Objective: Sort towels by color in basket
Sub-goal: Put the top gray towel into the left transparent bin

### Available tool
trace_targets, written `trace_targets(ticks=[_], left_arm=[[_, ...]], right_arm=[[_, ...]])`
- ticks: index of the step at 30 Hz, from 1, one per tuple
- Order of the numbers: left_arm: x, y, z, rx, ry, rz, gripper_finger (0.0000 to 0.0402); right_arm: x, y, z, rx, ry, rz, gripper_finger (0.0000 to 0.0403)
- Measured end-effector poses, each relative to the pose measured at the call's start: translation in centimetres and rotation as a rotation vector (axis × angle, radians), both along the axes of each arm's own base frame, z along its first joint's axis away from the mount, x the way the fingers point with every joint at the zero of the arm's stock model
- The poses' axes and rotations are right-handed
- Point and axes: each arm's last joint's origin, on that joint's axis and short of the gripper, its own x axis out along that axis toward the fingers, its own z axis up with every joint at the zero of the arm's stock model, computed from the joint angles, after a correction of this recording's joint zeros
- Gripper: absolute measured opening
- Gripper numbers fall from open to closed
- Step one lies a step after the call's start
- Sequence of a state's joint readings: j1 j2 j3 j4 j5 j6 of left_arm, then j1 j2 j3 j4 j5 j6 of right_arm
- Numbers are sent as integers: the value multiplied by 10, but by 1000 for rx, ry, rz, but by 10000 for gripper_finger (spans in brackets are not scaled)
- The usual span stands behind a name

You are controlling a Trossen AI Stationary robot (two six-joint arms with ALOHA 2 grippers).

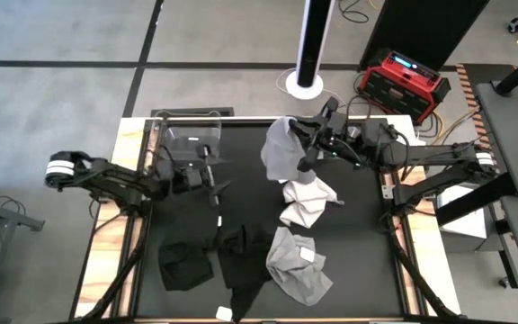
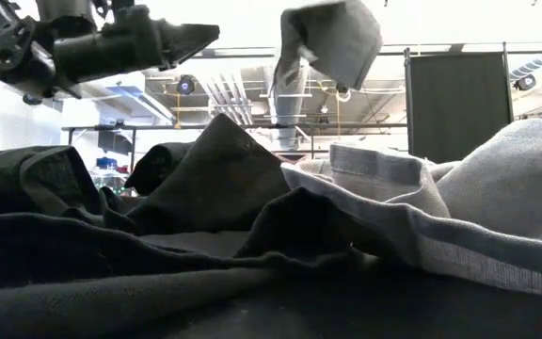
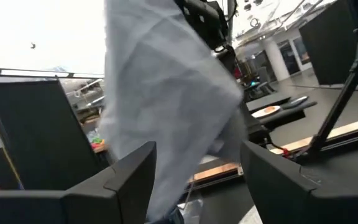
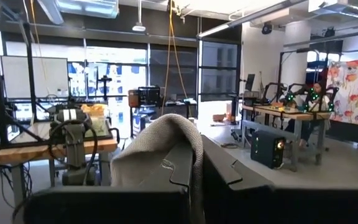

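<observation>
— Black towels (image 1: 209, 261) near-left, a grey towel (image 1: 299, 265) right of them?

— Yes. Left gripper (image 1: 214, 178) hangs empty, fingers apart. Far middle, the right gripper (image 1: 306, 135) is clamped on a lifted grey towel (image 1: 281, 148).

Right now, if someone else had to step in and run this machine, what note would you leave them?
Right hand: shut on a light grey towel, held up over the table's far middle.
Left hand: open, empty, beside the clear basket at the far left.
On the table: white towel, another grey towel, black towels near the front.
Done: no towel is visibly in the basket.
Left: sorting all of them.
</observation>
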State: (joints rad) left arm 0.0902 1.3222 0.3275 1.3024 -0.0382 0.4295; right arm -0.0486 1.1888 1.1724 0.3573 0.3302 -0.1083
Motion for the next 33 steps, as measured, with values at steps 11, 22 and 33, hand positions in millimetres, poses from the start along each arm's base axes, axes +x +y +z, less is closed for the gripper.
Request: trace_targets(ticks=[11, 22, 33], left_arm=[[26, 6, 0, 43, -31, 447, 218], [55, -7, -18, 152, 21, 404, 220], [83, -4, -6, 153, -21, 533, 214]], right_arm=[[21, -1, 7, -31, 8, -16, 9], [33, -2, 6, -54, 31, -24, 9], [31, -3, 7, -51, 32, -25, 9]])
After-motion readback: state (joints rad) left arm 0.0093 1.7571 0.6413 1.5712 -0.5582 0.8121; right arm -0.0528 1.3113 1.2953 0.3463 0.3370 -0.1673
